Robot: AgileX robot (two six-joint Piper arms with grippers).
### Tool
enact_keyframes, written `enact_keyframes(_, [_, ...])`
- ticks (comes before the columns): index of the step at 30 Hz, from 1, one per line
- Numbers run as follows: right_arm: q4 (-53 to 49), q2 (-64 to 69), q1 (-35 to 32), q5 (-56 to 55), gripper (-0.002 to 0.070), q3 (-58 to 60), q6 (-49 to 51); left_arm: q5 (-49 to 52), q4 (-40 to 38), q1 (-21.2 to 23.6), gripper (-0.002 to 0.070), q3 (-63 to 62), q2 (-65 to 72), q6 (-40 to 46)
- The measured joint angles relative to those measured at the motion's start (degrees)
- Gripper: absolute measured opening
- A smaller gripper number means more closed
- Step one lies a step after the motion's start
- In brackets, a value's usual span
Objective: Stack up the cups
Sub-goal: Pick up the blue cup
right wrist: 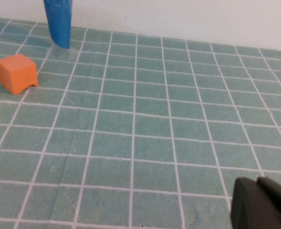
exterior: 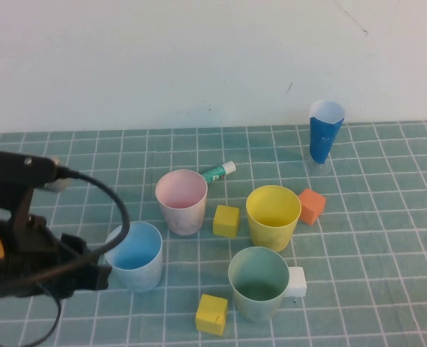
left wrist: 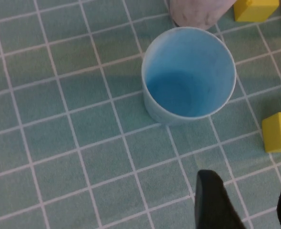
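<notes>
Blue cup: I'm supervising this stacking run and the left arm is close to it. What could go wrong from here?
1. The left end effector, open, is still well above the height of the blue cup; advancing off-centre could tip it or push it into the pink cup behind.
2. Yellow blocks lie between the cups; a carried cup could clip one.
3. The white block touches the green cup and may shift when that cup is lifted.
The right end effector is shut, away from the cups.

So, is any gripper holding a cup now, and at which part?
No. The left gripper is open high above the table near the blue cup, not touching it. The right gripper is shut and empty, away from the cups.
</notes>
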Motion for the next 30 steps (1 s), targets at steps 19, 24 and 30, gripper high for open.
enact_keyframes(19, [0.0,0.0,0.0,0.0,-0.0001,0.0,0.0,20.66,4.82,0.0,0.0265,-26.71,27.72,3.76])
enact_keyframes(24, [0.0,0.0,0.0,0.0,-0.0001,0.0,0.0,20.42,5.06,0.28,0.0265,-26.71,30.28,3.89])
enact_keyframes(30, [0.0,0.0,0.0,0.0,-0.0001,0.0,0.0,19.2,0.94,5.51,0.0274,-26.71,30.69,5.55])
